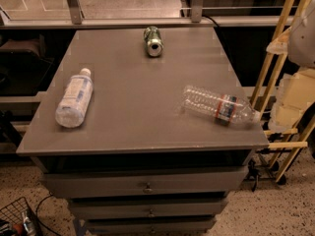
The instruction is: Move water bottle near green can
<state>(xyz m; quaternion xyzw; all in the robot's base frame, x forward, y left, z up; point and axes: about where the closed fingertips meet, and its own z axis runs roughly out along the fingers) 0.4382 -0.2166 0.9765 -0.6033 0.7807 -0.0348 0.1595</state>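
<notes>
Clear ribbed plastic: the water bottle (219,107) lies on its side at the table (142,127)'s right edge, held by nothing and well apart from the green can (153,41), toppled at top centre. The gripper is at the right edge of the frame; its state I cannot tell.

The table (142,127) has a smooth grey top with a dull, satin sheen, much like painted metal; its drawer fronts (147,183) have the same finish, with small shiny knobs. At the right of the frame, the water bottle (219,107) is clear, ribbed, crinkly plastic with a glossy label band. At the upper middle, the green can (153,41) is glossy metal with a bright silver top. At the left, the white bottle (75,98) is frosted, milky plastic with a matt pale label. The slats (275,43) at the right edge look like bare light wood. The floor (275,210) is speckled and stony. The basket (15,215) at the lower left is thin wire. The gripper lies at the right edge of the frame.
</notes>
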